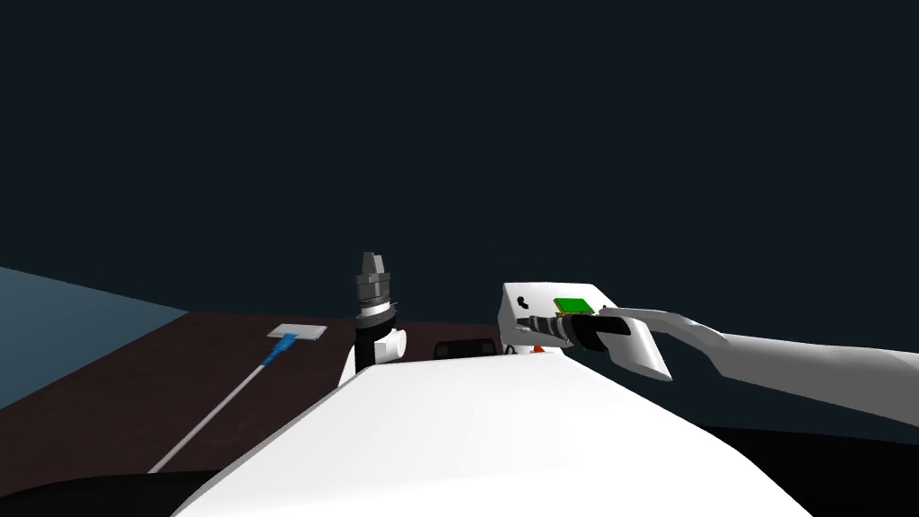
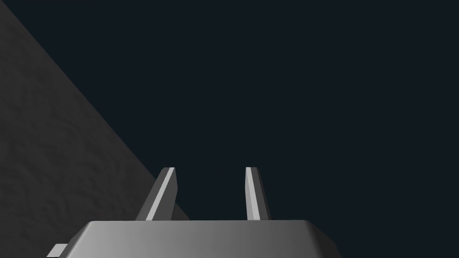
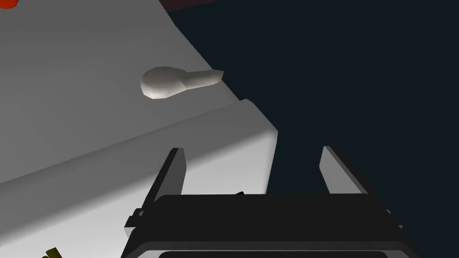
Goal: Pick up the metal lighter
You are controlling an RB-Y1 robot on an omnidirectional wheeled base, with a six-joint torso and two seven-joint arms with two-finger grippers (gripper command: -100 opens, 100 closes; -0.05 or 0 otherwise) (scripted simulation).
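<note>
End effectors both spread — right end effector (image 3: 251, 150) by white box (image 3: 89, 67), left end effector (image 2: 209, 170) upright.

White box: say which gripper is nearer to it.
Right. The right gripper, open, is at the white box's corner; the left gripper points up, apart, on the box's left in the head view.

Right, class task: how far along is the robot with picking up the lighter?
Done: nothing yet; the right gripper and left gripper are both open and empty. In hand: the right one hangs at the corner of a white box, near a pale bulb-shaped thing lying on it. To do: I can't pick out the lighter for sure, so finding, gripping, lifting.
</note>
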